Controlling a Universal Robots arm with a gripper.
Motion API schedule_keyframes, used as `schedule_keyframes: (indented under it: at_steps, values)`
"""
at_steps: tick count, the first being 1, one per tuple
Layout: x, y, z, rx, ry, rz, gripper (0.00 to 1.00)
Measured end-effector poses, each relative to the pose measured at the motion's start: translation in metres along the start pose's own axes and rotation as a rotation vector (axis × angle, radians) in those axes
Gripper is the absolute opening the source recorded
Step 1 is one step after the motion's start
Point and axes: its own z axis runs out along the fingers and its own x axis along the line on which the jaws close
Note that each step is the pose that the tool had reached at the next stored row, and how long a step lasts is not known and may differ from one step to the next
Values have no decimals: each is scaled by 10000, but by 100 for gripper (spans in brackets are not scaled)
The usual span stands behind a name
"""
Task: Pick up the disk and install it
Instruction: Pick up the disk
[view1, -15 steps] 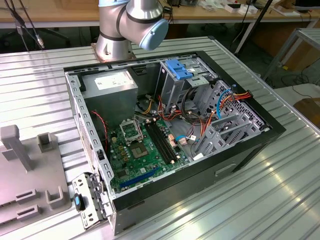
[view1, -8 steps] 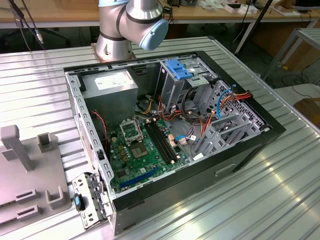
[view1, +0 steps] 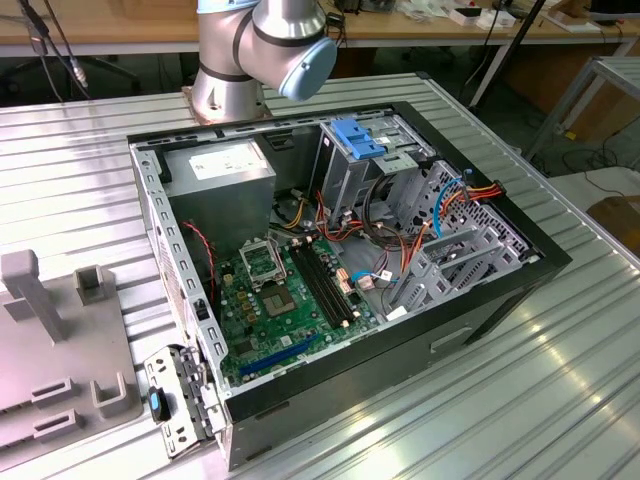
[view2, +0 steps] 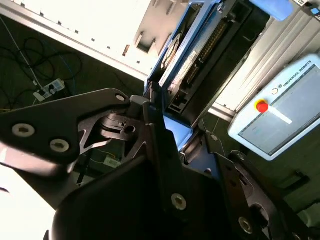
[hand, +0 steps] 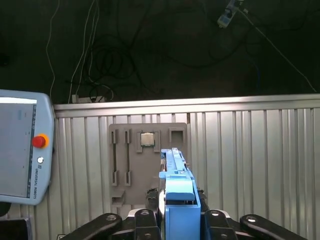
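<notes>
My gripper (hand: 179, 216) is shut on the disk (hand: 177, 192), a flat drive with bright blue carrier rails that stands on edge between the dark fingers (hand: 142, 220). In the second wrist view the disk (view2: 200, 45) sticks out past the gripper (view2: 167, 127), showing its dark body, connector edge and blue rail. It is held in the air above the ribbed metal table (hand: 250, 150), apart from the open computer case (view1: 340, 250). In the exterior view the arm (view1: 260, 50) rises behind the case.
Inside the case a blue bracket (view1: 360, 135) sits on the grey drive cage, with orange and blue cables beside it. A grey fixture plate (hand: 147, 165) lies on the table below the disk. A teach pendant (hand: 20, 150) rests nearby. Cables lie on the dark floor.
</notes>
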Motion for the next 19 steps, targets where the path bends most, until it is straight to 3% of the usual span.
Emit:
schedule_keyframes:
  at_steps: [1, 3, 4, 6, 7, 10, 13, 15, 19]
  values:
    - [-5, -110, 7, 2, -1, 1, 37]
    - [-10, -224, 16, 3, -2, 0, 37]
    - [-14, -311, 24, 2, -1, 0, 37]
    - [-19, -430, 37, 0, -68, 2, 37]
    - [-21, -471, 37, -4, -150, 3, 37]
    - [-25, -570, 41, -20, -554, 21, 37]
    - [-26, -594, 43, -23, -554, 96, 37]
    - [-30, -677, 53, -42, -554, 144, 37]
    - [-33, -726, 73, -108, -586, 202, 37]
